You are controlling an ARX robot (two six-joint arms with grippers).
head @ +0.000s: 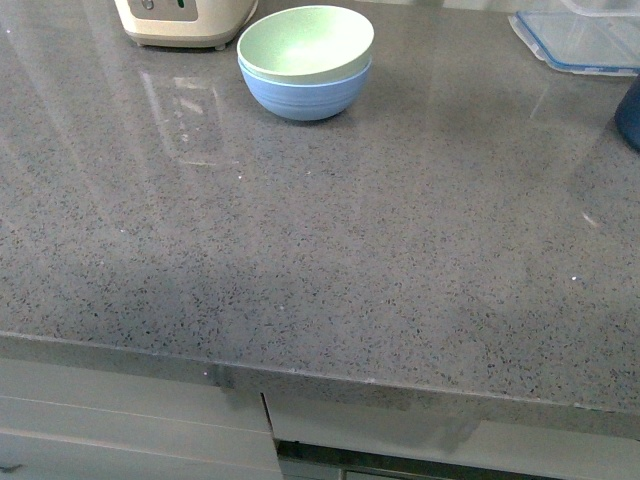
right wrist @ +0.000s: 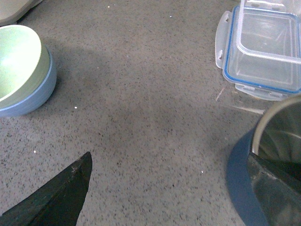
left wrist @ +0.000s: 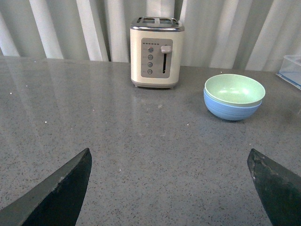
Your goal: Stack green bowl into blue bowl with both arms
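Bowls nested: green bowl (head: 306, 42) sits inside blue bowl (head: 306, 93) beside a cream toaster (left wrist: 156, 52); clear lidded container (right wrist: 263, 49) and navy cup (right wrist: 263, 174) nearby. Left gripper (left wrist: 171, 188) and right gripper (right wrist: 174, 188) spread wide, empty.

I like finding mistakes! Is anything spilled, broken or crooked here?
Nothing stands out. The green bowl sits level inside the blue bowl, the toaster stands upright, and the counter looks dry and unmarked.

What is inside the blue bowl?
The green bowl sits nested inside the blue bowl, its rim just above the blue one. The blue bowl's interior is covered; the green bowl looks empty.
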